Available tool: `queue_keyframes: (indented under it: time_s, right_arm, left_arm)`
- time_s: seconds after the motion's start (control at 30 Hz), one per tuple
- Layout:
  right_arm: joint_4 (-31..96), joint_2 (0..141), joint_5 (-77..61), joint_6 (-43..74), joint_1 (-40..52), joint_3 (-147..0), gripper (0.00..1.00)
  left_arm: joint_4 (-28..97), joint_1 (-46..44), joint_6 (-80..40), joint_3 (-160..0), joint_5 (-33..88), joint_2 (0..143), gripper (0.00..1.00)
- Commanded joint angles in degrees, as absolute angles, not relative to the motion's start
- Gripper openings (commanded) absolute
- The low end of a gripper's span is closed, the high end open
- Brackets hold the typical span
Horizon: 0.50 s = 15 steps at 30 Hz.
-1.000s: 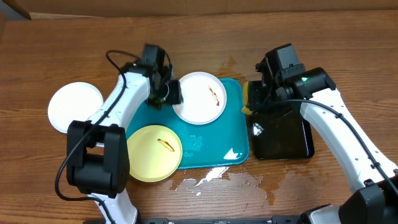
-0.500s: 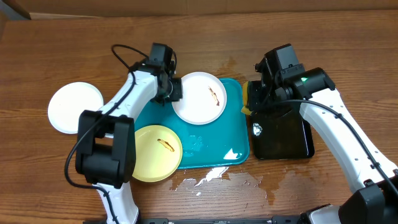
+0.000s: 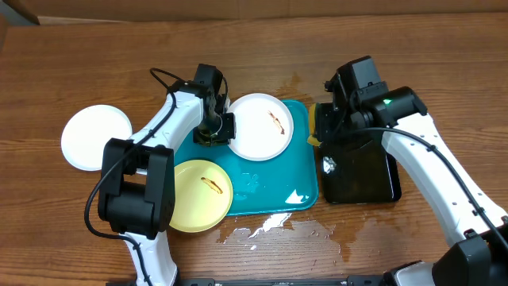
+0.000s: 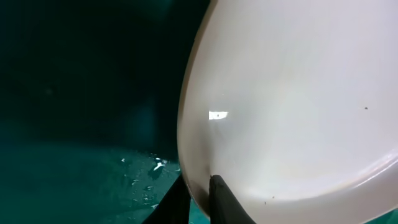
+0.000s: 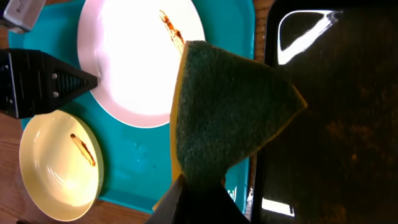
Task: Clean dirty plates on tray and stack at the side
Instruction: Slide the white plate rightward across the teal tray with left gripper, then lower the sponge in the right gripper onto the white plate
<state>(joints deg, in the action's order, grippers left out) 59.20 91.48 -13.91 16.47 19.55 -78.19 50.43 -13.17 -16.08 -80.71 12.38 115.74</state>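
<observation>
The turquoise tray (image 3: pixel 274 187) holds a white plate (image 3: pixel 258 131) with a brown smear at its back and a pale yellow plate (image 3: pixel 194 199) with a brown smear at its front left. My left gripper (image 3: pixel 216 131) is shut on the left rim of the white plate (image 4: pixel 292 99). A clean white plate (image 3: pixel 95 135) lies on the table to the left. My right gripper (image 3: pixel 325 119) is shut on a green and yellow sponge (image 5: pixel 227 118) above the tray's right edge.
A black tray (image 3: pixel 361 171) lies right of the turquoise tray, under my right arm. Water is spilled on the table (image 3: pixel 278 230) in front of the turquoise tray.
My left gripper has closed on the white plate's left rim, and the plate has shifted slightly to the right. The right arm has not moved.
</observation>
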Motion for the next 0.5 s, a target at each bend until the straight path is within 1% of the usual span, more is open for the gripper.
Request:
queue_keyframes:
  time_s: [0.0, 0.13, 0.27, 0.47]
  right_arm:
    - [58.37, 91.42, -13.58, 16.03, 21.39, -77.95, 0.10]
    - [57.45, 91.42, -13.58, 16.05, 22.72, -77.95, 0.10]
    - [56.93, 91.42, -13.56, 16.08, 23.24, -77.95, 0.09]
    - [56.60, 91.42, -13.58, 16.08, 23.24, -77.95, 0.10]
  left_arm:
    - [50.24, -14.11, -13.87, -80.71, 14.00, 116.16, 0.14]
    - [46.78, -14.09, -13.91, -80.73, 9.56, 116.16, 0.20]
    - [44.23, -14.09, -13.91, -80.73, 8.38, 116.16, 0.20]
    - [44.01, -16.47, -14.20, -80.71, 8.36, 117.01, 0.21]
